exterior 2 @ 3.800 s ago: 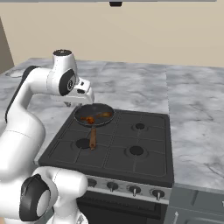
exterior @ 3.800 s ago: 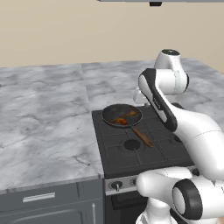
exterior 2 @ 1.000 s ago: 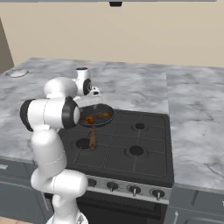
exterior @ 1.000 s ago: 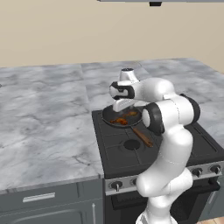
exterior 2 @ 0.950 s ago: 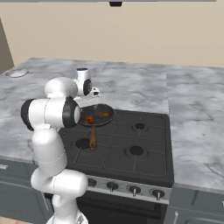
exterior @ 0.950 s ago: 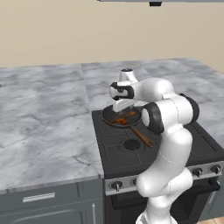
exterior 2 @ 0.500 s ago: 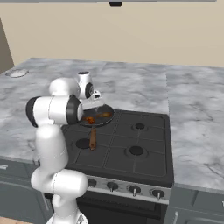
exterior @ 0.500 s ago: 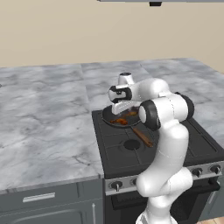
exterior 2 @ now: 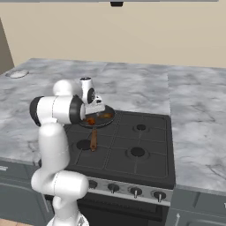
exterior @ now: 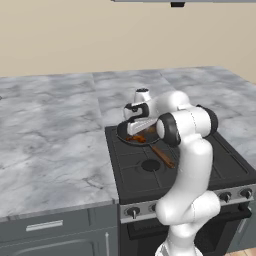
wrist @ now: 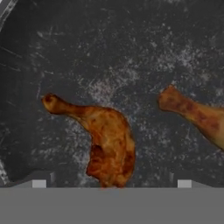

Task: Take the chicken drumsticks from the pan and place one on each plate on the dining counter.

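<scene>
On my left base view, the grey-and-white marbled desk (exterior: 50, 130) spreads wide on the left, and the black stovetop (exterior: 165, 160) sits just right of it. The pan (exterior: 131, 136) rests on the stove's rear left burner, its brown wooden handle (exterior: 162, 155) running toward the front right. I see orange-brown meat inside the pan, under the arm's hand. The gripper (exterior: 141, 126) hangs low over the pan, just above the chicken.

On my right base view, the white arm stands at the left, and the gripper (exterior 2: 96, 109) reaches over the pan (exterior 2: 98, 120), which sits on the rear left burner of the stovetop (exterior 2: 132, 145). The handle (exterior 2: 93, 139) points toward the front. The desk (exterior 2: 194, 114) carries on to the right of the stove.

On the hand view, I look straight down at the speckled dark floor of the pan (wrist: 109, 52). One drumstick (wrist: 103, 140) lies left of centre, its thin bone end pointing to the upper left, its thick end low between the fingers. A second drumstick (wrist: 197, 116) lies apart from it at the right edge, partly cut off. The fingers (wrist: 38, 183) stand spread wide at either side, released, with nothing gripped between them.
</scene>
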Motion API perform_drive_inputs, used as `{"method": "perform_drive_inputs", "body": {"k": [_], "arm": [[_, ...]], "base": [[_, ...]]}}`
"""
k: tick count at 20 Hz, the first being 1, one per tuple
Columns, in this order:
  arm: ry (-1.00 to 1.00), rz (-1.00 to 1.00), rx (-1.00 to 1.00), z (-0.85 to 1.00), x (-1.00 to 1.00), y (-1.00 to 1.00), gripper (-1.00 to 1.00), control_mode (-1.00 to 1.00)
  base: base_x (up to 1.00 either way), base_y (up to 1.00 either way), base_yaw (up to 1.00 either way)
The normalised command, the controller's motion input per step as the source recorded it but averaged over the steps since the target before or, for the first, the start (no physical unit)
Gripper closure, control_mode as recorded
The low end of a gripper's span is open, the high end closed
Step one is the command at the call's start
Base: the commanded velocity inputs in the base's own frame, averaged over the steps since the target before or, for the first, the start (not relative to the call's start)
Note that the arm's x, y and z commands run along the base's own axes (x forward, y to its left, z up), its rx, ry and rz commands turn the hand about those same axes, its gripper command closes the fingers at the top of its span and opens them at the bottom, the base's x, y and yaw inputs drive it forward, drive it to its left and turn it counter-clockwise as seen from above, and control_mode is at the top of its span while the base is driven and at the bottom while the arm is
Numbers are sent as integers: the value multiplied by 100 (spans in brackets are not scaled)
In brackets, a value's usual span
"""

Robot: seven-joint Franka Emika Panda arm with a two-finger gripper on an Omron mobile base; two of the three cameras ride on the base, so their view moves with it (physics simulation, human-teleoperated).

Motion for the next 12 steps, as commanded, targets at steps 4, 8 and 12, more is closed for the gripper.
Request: {"method": "perform_drive_inputs", "body": {"k": [4,8,12], "arm": [[0,0,0,-32,8,0,-100,-100],[0,0,0,-29,19,0,-100,-100],[0,0,2,-20,22,0,-100,-100]], "base": [[0,0,0],[0,0,0],[0,0,0]]}}
